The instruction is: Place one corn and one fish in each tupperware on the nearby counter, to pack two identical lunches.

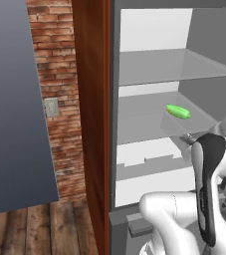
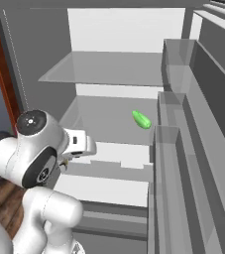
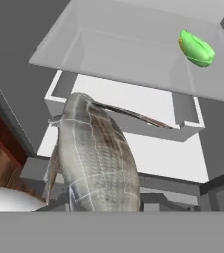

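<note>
The robot's two-finger gripper [image 3: 101, 210] is pinched on a scaly grey-brown fish [image 3: 96, 158], which rises large from the bottom of the hand view in front of an open grey refrigerator. A small bright green corn cob [image 1: 177, 111] lies alone on a translucent grey fridge shelf [image 1: 139, 119], above and well apart from the held fish.

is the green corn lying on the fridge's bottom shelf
Yes, the green corn lies on the lower glass shelf, with another shelf above it.
</note>
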